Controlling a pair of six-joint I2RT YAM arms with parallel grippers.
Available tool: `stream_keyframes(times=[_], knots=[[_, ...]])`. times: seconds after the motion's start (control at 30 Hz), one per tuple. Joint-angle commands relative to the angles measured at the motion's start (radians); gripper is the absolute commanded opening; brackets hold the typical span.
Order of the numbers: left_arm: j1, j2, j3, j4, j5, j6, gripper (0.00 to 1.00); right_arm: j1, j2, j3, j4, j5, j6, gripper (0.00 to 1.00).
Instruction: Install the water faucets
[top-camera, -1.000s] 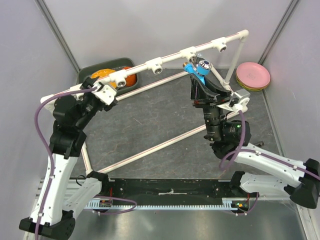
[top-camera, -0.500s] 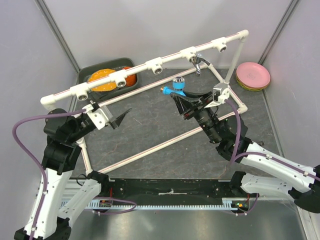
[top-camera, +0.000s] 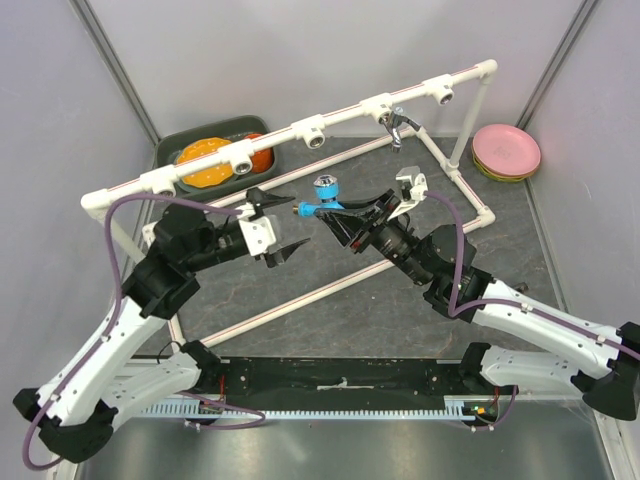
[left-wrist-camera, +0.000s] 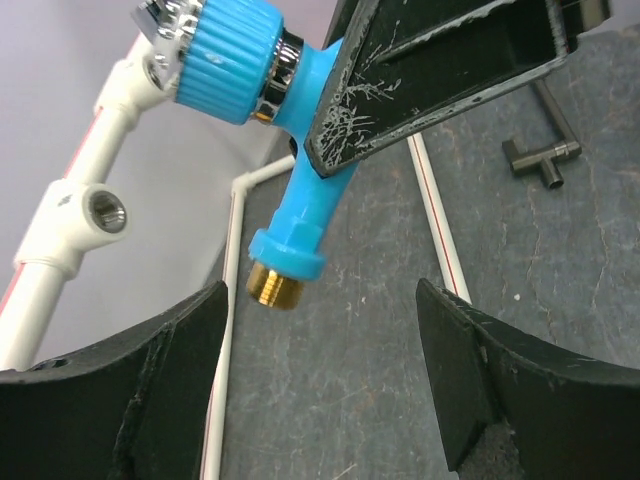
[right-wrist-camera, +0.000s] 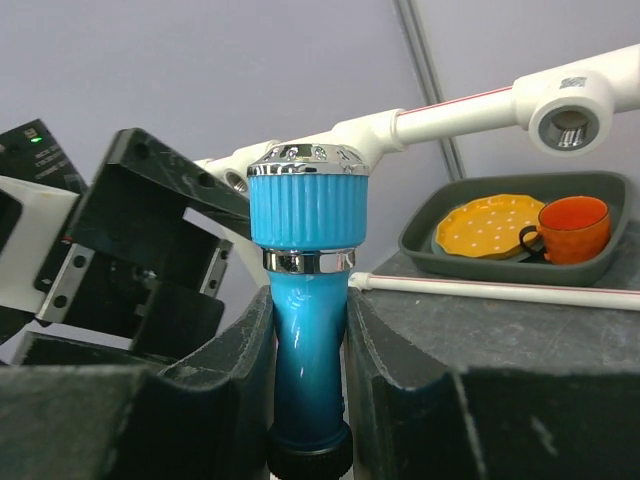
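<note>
1. Starting nearest the arm bases, the left gripper has its jaws spread wide and holds nothing. It faces the brass threaded end of the blue faucet, which sits in the gap between its fingers without touching them in the left wrist view.
2. The right gripper has its jaws closed on the blue faucet's body just under the round knob. It holds the faucet in the air over the grey mat, inside the pipe frame and well short of the top rail.
3. So this faucet is not yet installed. I judge it is being offered to the left gripper, perhaps for a better grasp before threading.
4. A small dark tee-shaped piece lies loose on the mat; what it is for I cannot tell.
5. Farther back, the top rail carries a row of white tee sockets. The one nearest the blue faucet is open, and so are the others apart from one.
6. The chrome faucet hangs from the socket toward the rail's right end and looks seated, so about half the job appears done.
7. What remains is bringing the blue faucet to an open socket and screwing it in.
8. At the back sit a dark tray of crockery and pink plates, neither of them part of the job.
</note>
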Motion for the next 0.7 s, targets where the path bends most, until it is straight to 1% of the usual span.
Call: stream_keyframes(times=[0.0, 0.17, 0.23, 0.3, 0.4, 0.43, 0.47, 0.5, 0.57, 0.6, 0.67], knots=[[-0.068, 0.034, 0.027, 0.014, -0.125, 0.064, 0.83, 0.000, 0.005, 0.042, 0.036, -0.060, 0.056, 0.00], [-0.128, 0.074, 0.038, 0.017, -0.268, 0.107, 0.81, 0.001, 0.020, 0.042, 0.045, -0.104, 0.081, 0.00], [-0.142, 0.074, 0.038, 0.022, -0.300, 0.124, 0.79, 0.001, 0.023, 0.042, 0.042, -0.112, 0.085, 0.00], [-0.146, 0.074, 0.039, 0.025, -0.302, 0.135, 0.76, 0.000, 0.023, 0.042, 0.034, -0.112, 0.088, 0.00], [-0.155, 0.074, 0.036, 0.021, -0.302, 0.150, 0.65, 0.000, 0.023, 0.046, 0.023, -0.112, 0.088, 0.00], [-0.157, 0.074, 0.036, 0.017, -0.299, 0.155, 0.55, 0.000, 0.025, 0.048, 0.019, -0.113, 0.090, 0.00], [-0.155, 0.074, 0.032, 0.016, -0.296, 0.158, 0.50, 0.000, 0.025, 0.050, 0.013, -0.112, 0.087, 0.00], [-0.157, 0.071, 0.030, 0.010, -0.292, 0.160, 0.40, 0.000, 0.023, 0.053, 0.006, -0.112, 0.087, 0.00], [-0.157, 0.067, 0.019, 0.008, -0.289, 0.164, 0.31, 0.001, 0.025, 0.057, -0.007, -0.113, 0.087, 0.00], [-0.157, 0.065, 0.019, 0.010, -0.288, 0.164, 0.18, 0.000, 0.028, 0.062, -0.015, -0.113, 0.087, 0.00], [-0.159, 0.059, 0.016, 0.004, -0.282, 0.167, 0.06, 0.001, 0.029, 0.077, -0.046, -0.113, 0.084, 0.00]])
